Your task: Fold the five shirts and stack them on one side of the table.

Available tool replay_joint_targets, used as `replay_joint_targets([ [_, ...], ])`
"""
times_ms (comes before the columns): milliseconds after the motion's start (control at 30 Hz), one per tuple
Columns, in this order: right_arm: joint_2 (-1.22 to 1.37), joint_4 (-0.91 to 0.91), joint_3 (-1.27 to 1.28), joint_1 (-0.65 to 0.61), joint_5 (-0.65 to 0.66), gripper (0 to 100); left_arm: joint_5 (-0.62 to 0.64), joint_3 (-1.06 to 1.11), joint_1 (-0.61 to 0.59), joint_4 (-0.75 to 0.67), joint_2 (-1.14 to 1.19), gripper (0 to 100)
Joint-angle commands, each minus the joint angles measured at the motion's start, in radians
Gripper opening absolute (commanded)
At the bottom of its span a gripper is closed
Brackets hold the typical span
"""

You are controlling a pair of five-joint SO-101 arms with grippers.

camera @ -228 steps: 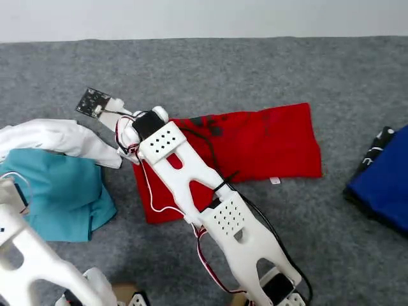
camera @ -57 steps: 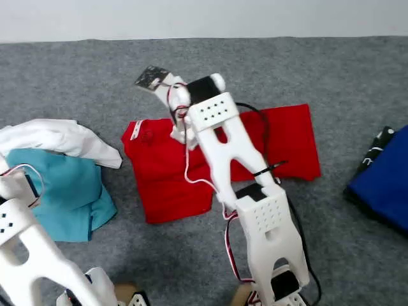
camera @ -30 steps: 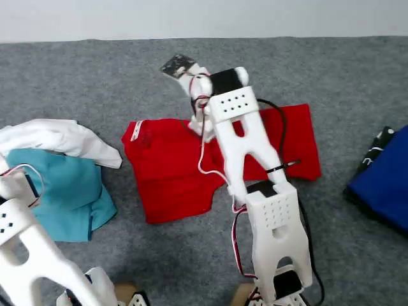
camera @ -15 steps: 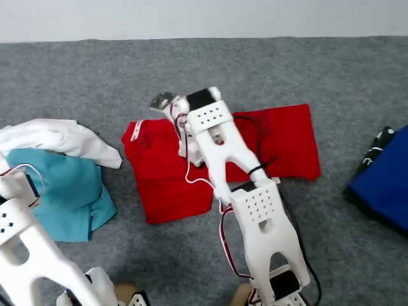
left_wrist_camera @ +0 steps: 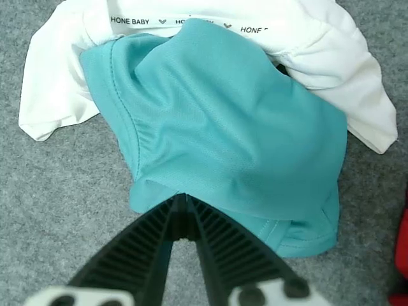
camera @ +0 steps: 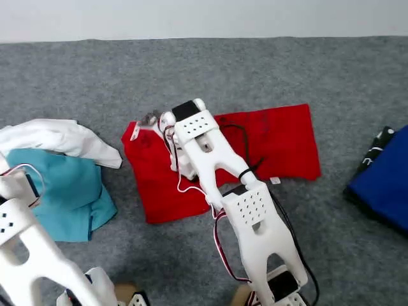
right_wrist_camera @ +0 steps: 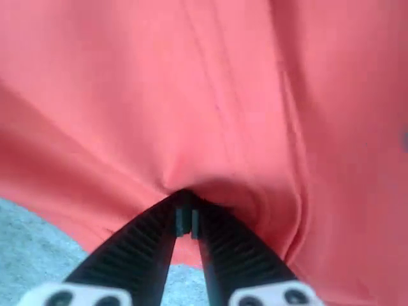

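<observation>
None of the shirts looks finished: the right hand (right_wrist_camera: 185, 223) pinches the partly folded red shirt (camera: 280, 143) in the middle of the tabletop (camera: 255, 70); the left hand (left_wrist_camera: 182, 223), closed and empty, hovers over the crumpled teal shirt (left_wrist_camera: 223, 127).

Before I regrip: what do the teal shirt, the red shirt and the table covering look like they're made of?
The teal shirt: probably sporty synthetic mesh, with a faint sheen and fine pinhole texture. The red shirt: likely matte cotton knit, with soft creases. The table covering: grey felt or low-pile carpet, fuzzy and matte.
</observation>
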Motion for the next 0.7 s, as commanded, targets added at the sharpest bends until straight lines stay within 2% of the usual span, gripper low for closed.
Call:
replay_joint_targets([
  [0, -0.059, 0.039, 0.077, -0.002, -0.011, 1.1, 0.005, -0.010, 0.006, -0.017, -0.026, 0],
  [267, -0.127, 0.039, 0.109, -0.010, -0.012, 1.1, 0.008, -0.008, 0.038, -0.018, -0.026, 0],
  [400, -0.153, 0.038, 0.127, -0.008, -0.055, 2.7, 0.008, -0.012, 0.058, -0.018, -0.026, 0],
  [567, -0.272, 0.035, 0.126, -0.010, -0.115, 17.7, 0.008, -0.012, 0.058, -0.018, -0.026, 0],
  [667, -0.360, 0.035, 0.126, -0.010, -0.121, 21.7, 0.008, -0.012, 0.058, -0.018, -0.026, 0],
])
